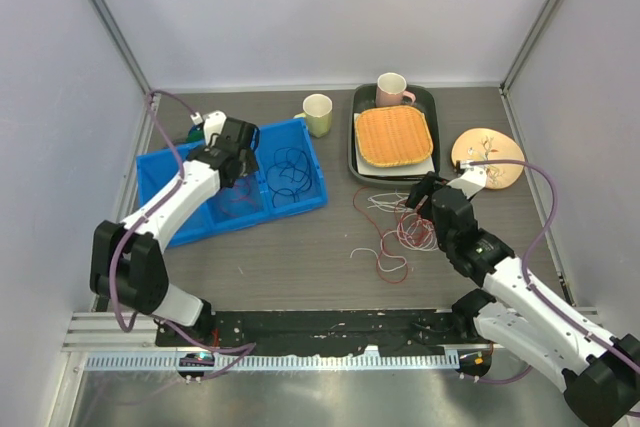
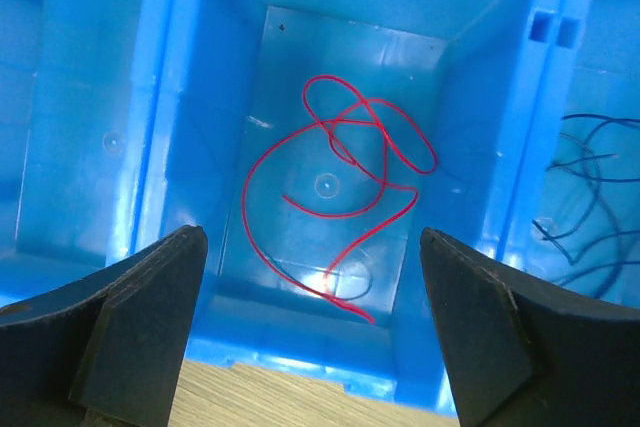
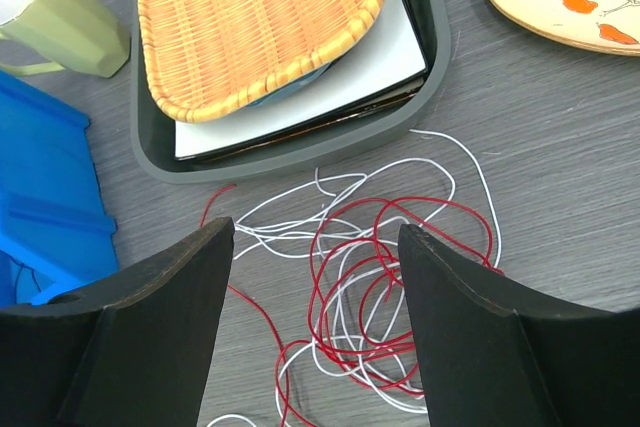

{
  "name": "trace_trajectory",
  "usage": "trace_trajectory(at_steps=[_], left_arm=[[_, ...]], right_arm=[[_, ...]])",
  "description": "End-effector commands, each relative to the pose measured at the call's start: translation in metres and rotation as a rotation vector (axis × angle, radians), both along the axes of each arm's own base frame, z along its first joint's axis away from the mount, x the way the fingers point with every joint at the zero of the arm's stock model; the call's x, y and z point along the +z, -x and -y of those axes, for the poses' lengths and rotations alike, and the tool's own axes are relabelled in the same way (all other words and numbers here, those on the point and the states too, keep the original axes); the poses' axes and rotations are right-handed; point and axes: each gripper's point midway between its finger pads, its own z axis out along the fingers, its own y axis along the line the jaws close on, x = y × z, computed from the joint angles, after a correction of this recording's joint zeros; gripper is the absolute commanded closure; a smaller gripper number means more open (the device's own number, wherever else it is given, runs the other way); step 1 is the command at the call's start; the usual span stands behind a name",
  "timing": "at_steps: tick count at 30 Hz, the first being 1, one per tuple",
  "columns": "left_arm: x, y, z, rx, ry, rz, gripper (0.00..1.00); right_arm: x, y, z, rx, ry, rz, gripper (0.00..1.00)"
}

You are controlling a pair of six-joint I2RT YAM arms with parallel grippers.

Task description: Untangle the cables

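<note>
A tangle of red and white cables (image 1: pixel 395 229) lies on the grey table in front of the dark tray. It lies in the lower middle of the right wrist view (image 3: pixel 372 267). My right gripper (image 1: pixel 422 194) hovers over the tangle's far edge, open and empty (image 3: pixel 315 230). A blue bin (image 1: pixel 160 162) stands at the left. One red cable (image 2: pixel 340 215) lies loose in its middle compartment. Dark blue cables (image 1: pixel 288 172) lie in its right compartment (image 2: pixel 590 197). My left gripper (image 1: pixel 238 162) hangs over the middle compartment, open and empty (image 2: pixel 312 239), with the red cable below and between the fingers.
A dark tray (image 1: pixel 357 162) at the back holds a wicker plate (image 1: pixel 394 135) on white boards, with a pink mug (image 1: pixel 392 90) behind. A green mug (image 1: pixel 318 114) stands between bin and tray. A painted round plate (image 1: pixel 488 157) lies at the right.
</note>
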Motion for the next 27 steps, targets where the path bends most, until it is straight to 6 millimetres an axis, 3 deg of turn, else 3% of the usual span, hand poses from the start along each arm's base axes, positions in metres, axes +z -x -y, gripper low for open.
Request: trace_trajectory(at_steps=[1,7,11,15,19,23,27], left_arm=[[0.054,0.012,0.002,-0.004,0.107,0.149,0.01],[0.102,0.045,0.027,-0.162,0.326,0.329,0.0],[0.112,0.069,0.067,-0.363,0.505,0.374,0.0],[0.092,0.09,0.091,-0.461,0.582,0.343,0.0],[0.056,0.099,0.082,-0.422,0.545,0.266,0.0],[0.056,0.102,0.086,-0.452,0.555,0.258,0.0],[0.057,0.103,0.088,-0.472,0.559,0.267,0.0]], right_arm=[[0.011,-0.007,-0.003,-0.004,-0.011,0.034,0.28],[-0.001,-0.009,-0.006,0.003,0.017,-0.023,0.27],[-0.013,-0.014,-0.022,0.068,0.029,-0.094,0.27],[-0.028,-0.018,-0.031,0.088,0.045,-0.184,0.28],[-0.032,-0.016,-0.015,0.003,0.106,-0.243,0.3],[-0.021,-0.012,0.002,-0.081,0.109,-0.203,0.27],[-0.018,0.0,0.035,-0.238,0.157,-0.21,0.19]])
